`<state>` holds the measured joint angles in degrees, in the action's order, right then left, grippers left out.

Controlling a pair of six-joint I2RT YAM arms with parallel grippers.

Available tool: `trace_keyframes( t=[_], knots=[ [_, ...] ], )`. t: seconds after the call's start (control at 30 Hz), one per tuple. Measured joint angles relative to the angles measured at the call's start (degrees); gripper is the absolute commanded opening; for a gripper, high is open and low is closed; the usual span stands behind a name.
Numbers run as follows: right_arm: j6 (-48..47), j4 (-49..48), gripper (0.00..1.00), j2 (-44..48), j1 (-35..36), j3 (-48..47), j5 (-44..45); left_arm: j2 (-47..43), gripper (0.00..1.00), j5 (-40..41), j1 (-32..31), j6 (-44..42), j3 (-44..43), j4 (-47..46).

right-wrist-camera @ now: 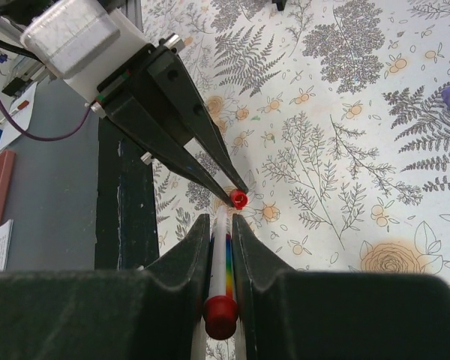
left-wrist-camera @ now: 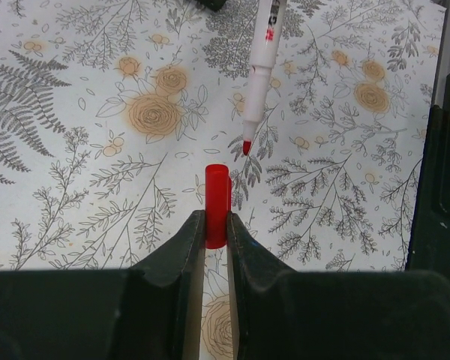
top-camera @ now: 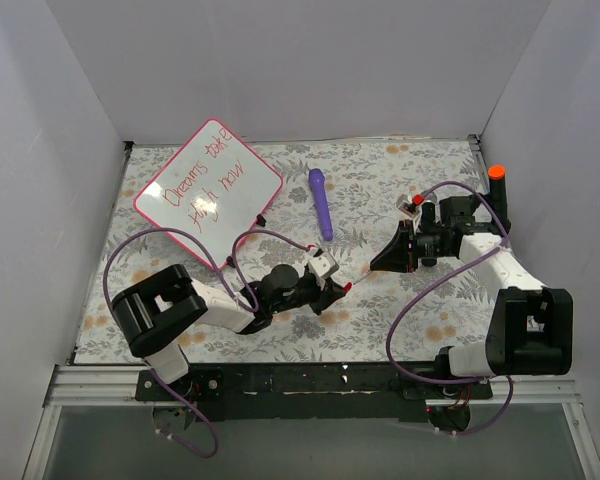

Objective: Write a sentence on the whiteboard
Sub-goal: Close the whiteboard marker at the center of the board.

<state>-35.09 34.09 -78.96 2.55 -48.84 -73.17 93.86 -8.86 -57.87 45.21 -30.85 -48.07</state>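
Judging by the board, the writing looks finished: the whiteboard (top-camera: 208,190) lies tilted at the upper left of the top view, and the sentence (top-camera: 198,192) fills it in two lines of thin red handwriting. The first line reads "Dreams take". The second ends in "now", and the word before it may be "flight", though I cannot be sure at this size.

What seems left is closing the pen. The left gripper (left-wrist-camera: 216,221), low in the middle of the top view, is pinched narrow on a small red cap (left-wrist-camera: 217,202), which stands up between its fingertips. The right gripper (right-wrist-camera: 220,225) is clamped on a white marker (right-wrist-camera: 221,255) and points it toward that cap. In the left wrist view the red tip hangs just above and to the right of the cap's open end, near it but not touching, so the capping is not yet done.

The marker barrel bears red print in the left wrist view and a rainbow stripe in the right wrist view; neither can be read. A purple stick (top-camera: 320,203) lies on the floral cloth (top-camera: 400,320) just right of the board
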Motion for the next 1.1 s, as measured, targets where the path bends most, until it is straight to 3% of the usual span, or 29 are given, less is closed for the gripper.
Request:
trace_keyframes(
  t=[1.1],
  knots=[
    [3.5, -4.3, 0.01, 1.1, 1.0, 2.1, 2.8, 2.6, 0.00, -1.9, -1.2, -1.3, -1.6, -0.5]
  ],
)
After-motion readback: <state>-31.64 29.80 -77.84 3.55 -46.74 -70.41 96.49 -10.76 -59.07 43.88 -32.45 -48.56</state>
